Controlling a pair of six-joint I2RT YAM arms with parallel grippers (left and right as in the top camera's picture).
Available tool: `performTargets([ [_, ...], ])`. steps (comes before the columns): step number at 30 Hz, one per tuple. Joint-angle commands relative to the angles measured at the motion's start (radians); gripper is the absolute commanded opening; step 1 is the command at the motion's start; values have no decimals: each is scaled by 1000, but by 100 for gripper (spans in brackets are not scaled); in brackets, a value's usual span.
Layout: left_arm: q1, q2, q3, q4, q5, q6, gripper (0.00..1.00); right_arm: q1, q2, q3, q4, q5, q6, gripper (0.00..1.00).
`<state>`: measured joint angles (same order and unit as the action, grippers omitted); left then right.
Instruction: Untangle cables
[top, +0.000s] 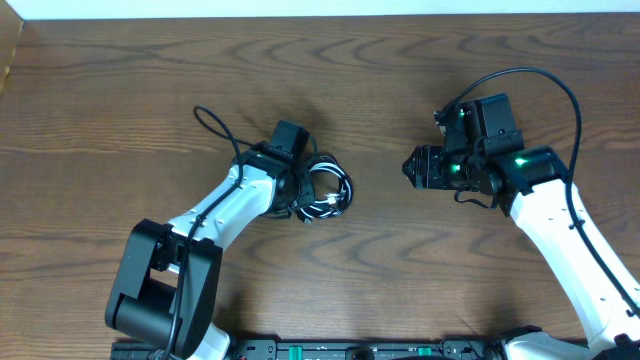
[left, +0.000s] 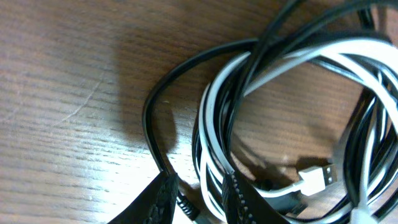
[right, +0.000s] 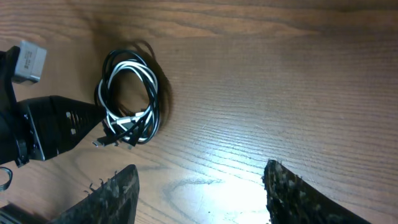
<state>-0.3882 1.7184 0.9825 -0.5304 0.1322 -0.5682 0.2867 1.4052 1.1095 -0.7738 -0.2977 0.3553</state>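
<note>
The black cable (left: 149, 118) and the white cable (left: 207, 106) lie coiled together in one tangled loop on the table (top: 330, 190), also seen in the right wrist view (right: 130, 99). A white plug end (left: 317, 177) rests inside the loop. My left gripper (left: 199, 182) is down at the loop's left edge (top: 303, 200), its fingers partly open around black and white strands and a black plug end. My right gripper (top: 410, 168) is open and empty (right: 199, 177), above bare table to the right of the loop.
The wooden table (top: 330, 80) stretches around the loop. The left arm's own thick black lead (top: 215, 125) curls behind its wrist. The left gripper's body (right: 43, 127) shows at the left of the right wrist view.
</note>
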Motion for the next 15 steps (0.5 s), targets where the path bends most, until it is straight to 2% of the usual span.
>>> performTargets([
  [1, -4, -5, 20, 1, -18, -189, 29, 3, 0, 1, -1, 5, -13, 61],
  [5, -4, 18, 15, 2, -69, -283, 29, 3, 13, 1, -2, 4, -13, 61],
  [11, -4, 26, 14, 35, -65, -287, 23, 3, 34, 1, -4, 4, -13, 61],
  [15, -4, 26, 15, 55, -3, -283, 20, 3, 48, 1, -4, 3, -13, 61],
])
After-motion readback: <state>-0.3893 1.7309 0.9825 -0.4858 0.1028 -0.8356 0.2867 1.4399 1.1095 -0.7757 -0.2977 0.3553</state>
